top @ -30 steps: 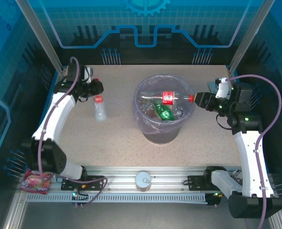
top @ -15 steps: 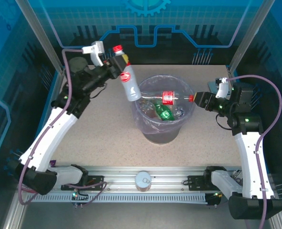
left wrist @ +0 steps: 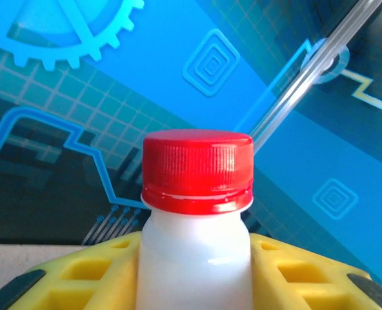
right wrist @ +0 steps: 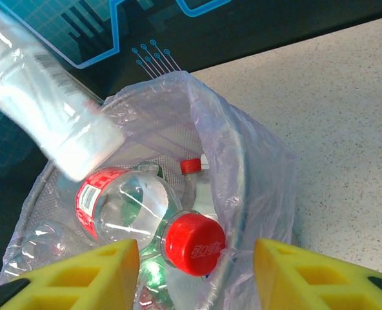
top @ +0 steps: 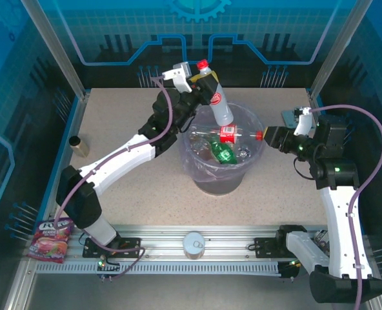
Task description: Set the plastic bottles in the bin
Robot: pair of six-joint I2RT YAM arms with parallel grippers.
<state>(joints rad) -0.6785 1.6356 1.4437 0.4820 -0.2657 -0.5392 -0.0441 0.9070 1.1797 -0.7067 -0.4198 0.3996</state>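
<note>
The left hand is clamped on the neck of a white bottle. The bottle is tilted base-down over the 12 o'clock rim of the bin, apparently so it drops inside. At 3 o'clock the right hand sits with fingers apart either side of a red-labelled bottle lying in the bin, probably not touching its cap.

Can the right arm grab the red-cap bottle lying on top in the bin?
Probably yes. The red-cap bottle lies with its cap just in front of the right gripper, between its open fingers, nothing blocking. The left gripper holds a white bottle higher up, off to one side.
</note>
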